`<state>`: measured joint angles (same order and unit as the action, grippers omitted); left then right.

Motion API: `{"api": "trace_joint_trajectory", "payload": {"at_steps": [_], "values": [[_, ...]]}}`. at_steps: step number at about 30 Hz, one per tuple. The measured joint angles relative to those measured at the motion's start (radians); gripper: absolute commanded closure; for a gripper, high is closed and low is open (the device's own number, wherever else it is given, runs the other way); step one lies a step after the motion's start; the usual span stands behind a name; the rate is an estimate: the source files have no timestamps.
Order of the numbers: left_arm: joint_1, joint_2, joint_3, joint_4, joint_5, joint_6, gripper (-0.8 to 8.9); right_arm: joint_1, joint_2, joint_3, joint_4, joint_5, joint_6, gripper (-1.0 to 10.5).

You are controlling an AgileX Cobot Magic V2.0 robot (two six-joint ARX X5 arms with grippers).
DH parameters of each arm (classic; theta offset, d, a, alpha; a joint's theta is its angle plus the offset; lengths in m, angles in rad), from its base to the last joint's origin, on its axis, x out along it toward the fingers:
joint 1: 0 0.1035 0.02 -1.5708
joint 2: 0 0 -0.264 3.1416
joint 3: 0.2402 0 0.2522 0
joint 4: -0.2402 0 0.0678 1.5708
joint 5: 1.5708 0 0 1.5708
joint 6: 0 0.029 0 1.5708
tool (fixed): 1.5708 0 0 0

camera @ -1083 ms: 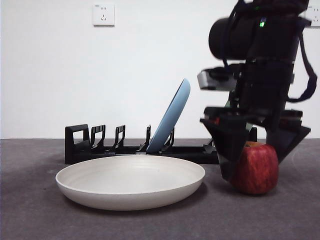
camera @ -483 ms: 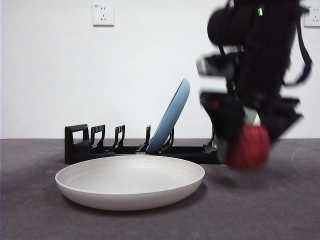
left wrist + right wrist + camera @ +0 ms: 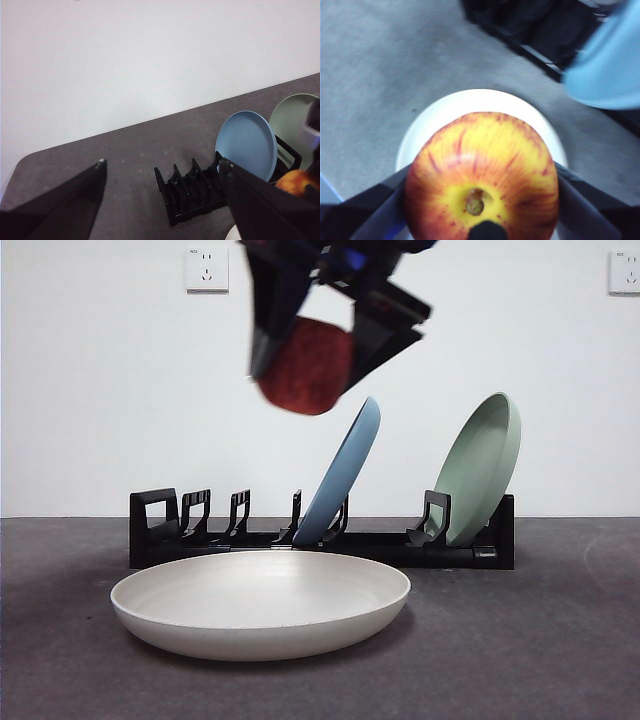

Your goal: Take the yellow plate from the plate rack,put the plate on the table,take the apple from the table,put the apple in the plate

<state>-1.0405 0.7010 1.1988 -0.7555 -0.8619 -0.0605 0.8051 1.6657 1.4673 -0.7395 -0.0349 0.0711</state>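
right gripper (image 3: 318, 345) clamped on the apple (image 3: 305, 367) – high above the yellow plate (image 3: 260, 602) on the tabletop (image 3: 540, 640); left gripper (image 3: 162, 170) apart, holding nothing.

In the front view the right gripper (image 3: 318, 340), clamped on the apple (image 3: 308, 368), hangs in the upper middle of the frame — open air lies between it and the yellow plate (image 3: 260, 605) at lower centre. Just right of the apple the blue plate (image 3: 343, 473) tilts up out of the plate rack (image 3: 320, 540), its top rim close to the fruit. The pale green plate (image 3: 482, 468) stands at right. The table (image 3: 540, 660) in the lower right lies bare.
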Motion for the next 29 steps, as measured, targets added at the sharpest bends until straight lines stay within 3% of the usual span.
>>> {"api": "trace_joint_trajectory", "payload": {"at_steps": [9, 16, 18, 23, 29], "values": [[0.0, 0.0, 0.0, -0.018, 0.0, 0.0, 4.36, 0.039, 0.275, 0.027, 0.0, 0.001, 0.0, 9.6], [0.0, 0.0, 0.0, -0.037, 0.0, 0.0, 4.36, 0.039, 0.356, 0.027, 0.001, 0.001, 0.0, 9.4], [0.0, 0.0, 0.0, -0.037, 0.0, 0.0, 4.36, 0.04, 0.356, 0.03, 0.0, 0.001, 0.0, 8.8], [0.0, 0.0, 0.0, -0.055, 0.0, 0.0, 4.36, 0.043, 0.356, 0.03, -0.001, 0.003, 0.0, 4.6], [0.0, 0.0, 0.0, -0.057, 0.0, 0.0, 4.36, 0.046, 0.356, 0.03, -0.005, 0.013, 0.0, 4.1]]}}
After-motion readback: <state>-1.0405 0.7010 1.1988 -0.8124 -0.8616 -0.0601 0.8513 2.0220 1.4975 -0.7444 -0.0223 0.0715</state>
